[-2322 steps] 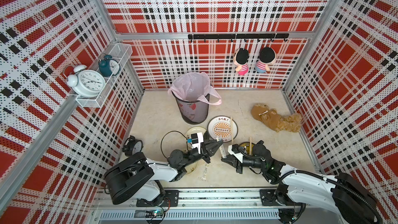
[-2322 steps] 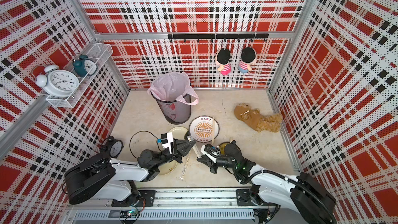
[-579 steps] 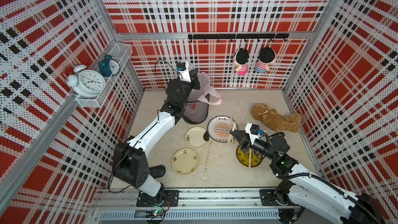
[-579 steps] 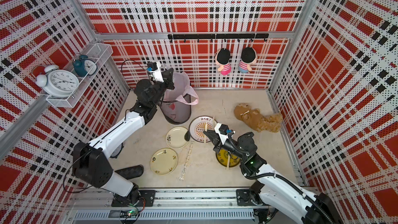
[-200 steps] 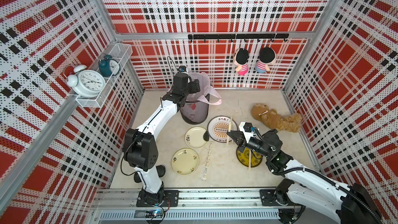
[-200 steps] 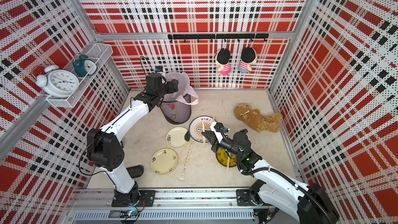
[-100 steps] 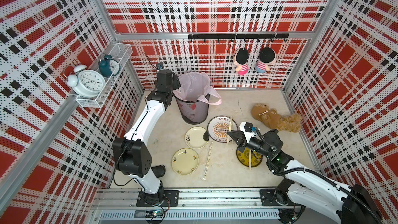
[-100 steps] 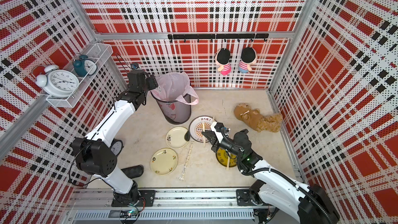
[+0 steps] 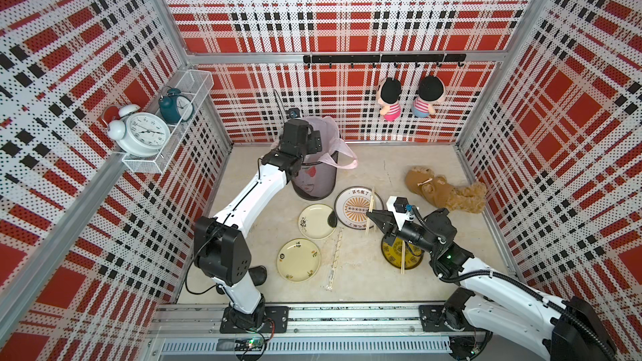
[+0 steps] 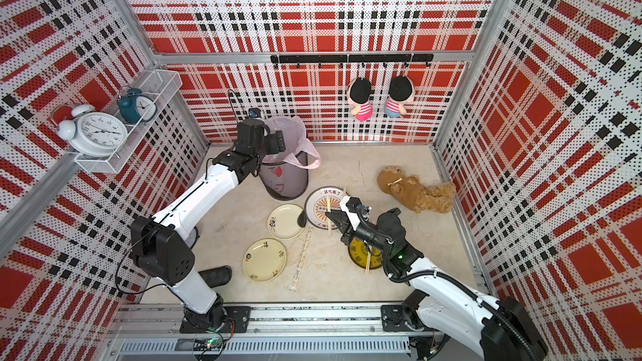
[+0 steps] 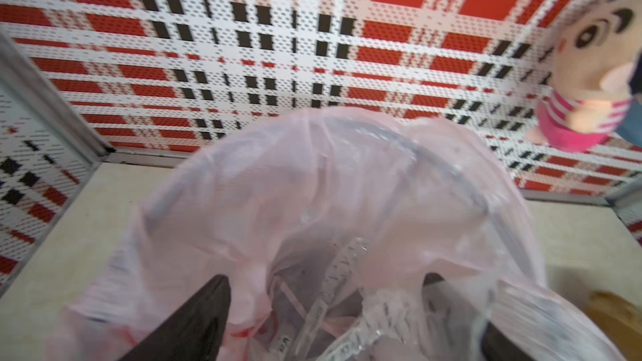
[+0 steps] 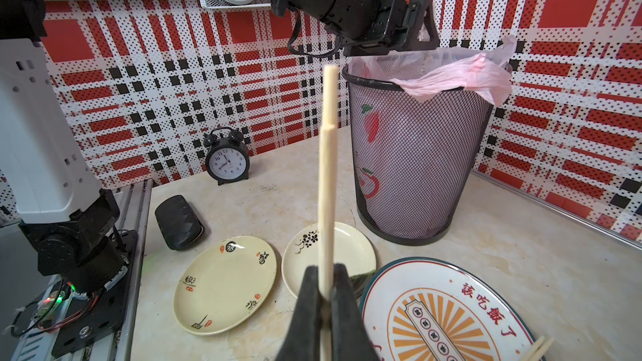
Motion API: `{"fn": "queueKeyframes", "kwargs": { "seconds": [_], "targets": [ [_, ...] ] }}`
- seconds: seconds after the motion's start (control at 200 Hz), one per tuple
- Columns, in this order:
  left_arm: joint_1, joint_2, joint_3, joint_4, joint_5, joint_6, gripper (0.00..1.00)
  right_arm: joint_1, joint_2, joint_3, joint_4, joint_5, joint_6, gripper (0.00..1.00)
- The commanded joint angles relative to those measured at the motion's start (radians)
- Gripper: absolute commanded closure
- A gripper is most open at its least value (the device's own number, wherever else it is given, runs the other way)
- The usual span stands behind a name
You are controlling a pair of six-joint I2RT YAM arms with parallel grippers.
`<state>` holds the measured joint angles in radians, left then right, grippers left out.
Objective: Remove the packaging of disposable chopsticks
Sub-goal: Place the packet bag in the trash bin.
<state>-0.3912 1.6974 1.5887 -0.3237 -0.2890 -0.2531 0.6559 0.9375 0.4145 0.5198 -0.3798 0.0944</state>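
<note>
Bin drop: the left gripper [image 11: 326, 277] hangs over the black mesh bin [image 9: 314, 182] at 11 o'clock on the desk [image 9: 382, 168]. Its fingers [image 11: 194, 321] are spread wide with a clear wrapper still hanging across the right one. Beneath them, inside the pink liner [image 11: 347, 185], lie clear sleeves [image 11: 338, 272] with white print, the discarded packaging.

Near the middle of the desk the right gripper [image 12: 324, 307] has its fingers [image 12: 309, 307] clamped on a bare held pair [image 12: 326, 168] of pale wooden chopsticks. It grips them partway along their length, above the sunburst plate [image 9: 342, 199].

The tips of a second pair [image 12: 536, 349] rest on that plate's rim in the right wrist view. A third pair [image 9: 403, 262] lies across the dark yellow plate [image 9: 389, 258] at 5 o'clock from the sunburst plate, partly under the right arm.

One printed sleeve [image 9: 335, 258] lies flat on the desk at 7 o'clock from the sunburst plate, beside two cream plates [image 9: 298, 260]. From above its contents are hard to make out.

A brown teddy bear [image 9: 444, 192] sprawls at 2 o'clock on the desk.
</note>
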Motion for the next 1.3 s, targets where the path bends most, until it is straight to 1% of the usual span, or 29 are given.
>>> {"fn": "queueKeyframes", "kwargs": {
  "seconds": [0.0,0.065,0.16,0.271,0.336,0.646,0.797,0.902,1.022,1.162,1.293],
  "targets": [
    [0.009,-0.020,0.003,0.009,0.093,0.019,0.12,-0.007,-0.016,0.023,-0.003,0.006,-0.016,1.00],
    [-0.006,-0.014,0.005,0.027,0.149,0.030,0.12,-0.007,-0.015,0.023,-0.003,0.007,-0.017,1.00],
    [-0.028,0.023,0.035,0.025,0.197,0.041,0.12,-0.007,-0.018,0.022,-0.004,0.008,-0.016,1.00],
    [-0.031,0.060,0.056,0.030,0.286,0.041,0.12,-0.007,-0.023,0.020,-0.004,0.011,-0.016,1.00],
    [-0.033,0.072,0.062,0.031,0.306,0.043,0.12,-0.007,-0.023,0.020,-0.005,0.013,-0.017,1.00],
    [-0.054,0.071,0.056,0.044,0.306,0.061,0.12,-0.007,-0.018,0.021,-0.007,0.015,-0.018,1.00],
    [-0.065,0.083,0.070,0.026,0.286,0.063,0.12,-0.007,-0.021,0.021,-0.005,0.015,-0.018,1.00],
    [-0.077,0.101,0.117,-0.011,0.262,0.072,0.11,-0.007,-0.015,0.021,-0.007,0.016,-0.018,1.00],
    [-0.078,0.078,0.123,-0.012,0.234,0.071,0.09,-0.007,-0.015,0.022,-0.009,0.019,-0.018,1.00],
    [-0.052,0.007,0.068,0.030,0.246,0.044,0.08,-0.007,-0.016,0.021,-0.007,0.021,-0.016,1.00],
    [-0.031,-0.118,-0.063,0.127,0.245,0.005,0.07,-0.007,0.006,0.037,-0.009,0.033,0.020,1.00]
  ]
}}
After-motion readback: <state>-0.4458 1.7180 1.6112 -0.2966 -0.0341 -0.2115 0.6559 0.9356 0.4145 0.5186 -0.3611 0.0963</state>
